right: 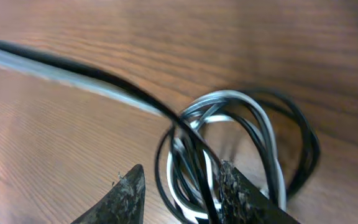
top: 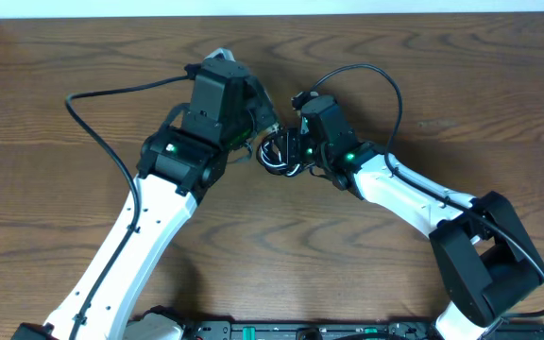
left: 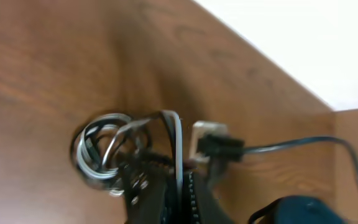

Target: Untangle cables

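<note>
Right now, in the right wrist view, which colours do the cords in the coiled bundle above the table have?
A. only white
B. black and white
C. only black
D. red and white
B: the coiled bundle shows black cords looped together with a white one above the wooden table.

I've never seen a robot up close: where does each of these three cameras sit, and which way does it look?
Overhead: fixed above the table, looking straight down; both arms, with left hand and right hand, show.
Left wrist: on the left arm, facing down past its own fingers at the cables.
Right wrist: on the right arm, looking low across the table between its two fingers.
Shared: all three see the tangled cables.
</note>
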Motion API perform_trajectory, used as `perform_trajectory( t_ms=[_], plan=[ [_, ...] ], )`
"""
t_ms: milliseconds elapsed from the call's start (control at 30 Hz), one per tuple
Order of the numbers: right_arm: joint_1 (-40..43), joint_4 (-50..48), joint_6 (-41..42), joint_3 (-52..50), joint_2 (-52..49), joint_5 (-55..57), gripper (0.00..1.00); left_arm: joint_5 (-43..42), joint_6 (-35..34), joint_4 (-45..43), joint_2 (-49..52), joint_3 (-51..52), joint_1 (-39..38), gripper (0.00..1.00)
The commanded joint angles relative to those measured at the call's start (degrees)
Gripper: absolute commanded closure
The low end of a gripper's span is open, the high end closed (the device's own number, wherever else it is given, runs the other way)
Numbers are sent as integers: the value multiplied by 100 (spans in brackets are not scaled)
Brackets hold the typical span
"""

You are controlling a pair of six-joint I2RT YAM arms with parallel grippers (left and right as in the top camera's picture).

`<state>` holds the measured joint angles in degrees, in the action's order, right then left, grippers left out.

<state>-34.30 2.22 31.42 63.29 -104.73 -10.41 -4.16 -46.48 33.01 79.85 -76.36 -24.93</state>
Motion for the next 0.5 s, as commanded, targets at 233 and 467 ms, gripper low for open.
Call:
perform_trajectory(
  t_ms=[233, 467],
  plan=[
    [848, 435, -249, 42, -61, -1141, 68, 13, 380, 1156, 409, -37, -17, 92],
    [1447, 804, -603, 42, -24, -2129, 67, -199, 638, 1078, 925, -37, -48, 93]
  ],
)
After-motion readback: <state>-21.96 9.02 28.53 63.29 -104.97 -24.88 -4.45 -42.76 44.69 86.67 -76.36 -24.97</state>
